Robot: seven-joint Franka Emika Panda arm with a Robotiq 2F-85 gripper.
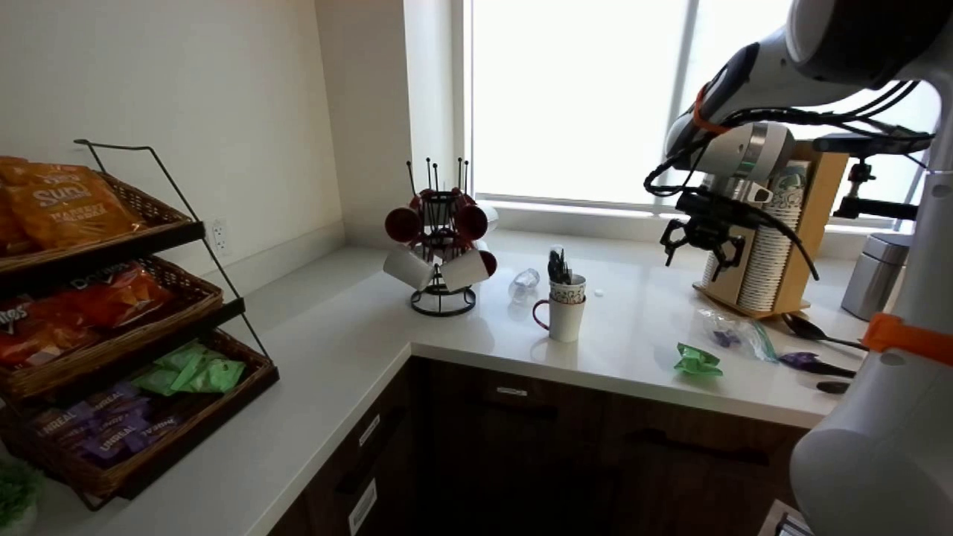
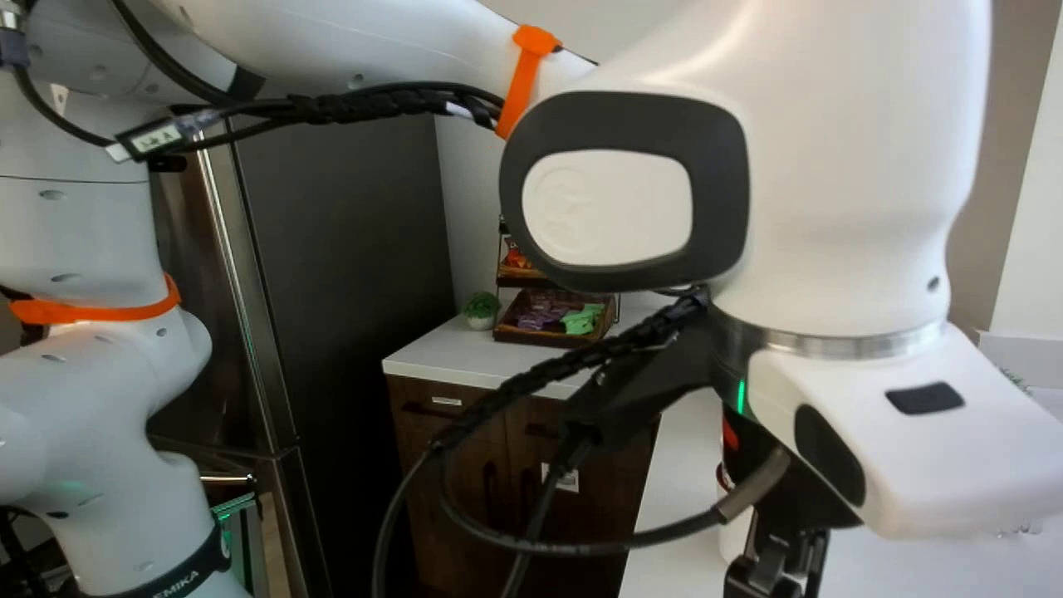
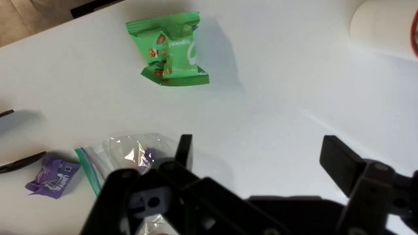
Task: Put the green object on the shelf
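The green object (image 1: 697,360), a small crumpled packet, lies on the white counter near its front edge. In the wrist view this green packet (image 3: 176,52) shows at upper left, beyond the fingertips. My gripper (image 1: 692,268) hangs above the counter, higher than the packet and apart from it. Seen from the wrist, the gripper (image 3: 258,143) is open, its jaws wide apart with only bare counter between them. The shelf (image 1: 179,238), a three-tier rack, stands at far left; its lowest tier holds green and purple packets. My arm partly hides the shelf (image 2: 531,335) in an exterior view.
A clear zip bag (image 3: 127,150) and a purple wrapper (image 3: 54,178) lie beside the gripper's left finger. A mug with utensils (image 1: 567,320) and a mug tree (image 1: 439,246) stand between packet and shelf. Behind the gripper rises a wooden cup holder (image 1: 811,223). Dark spoons (image 1: 819,331) lie to the right.
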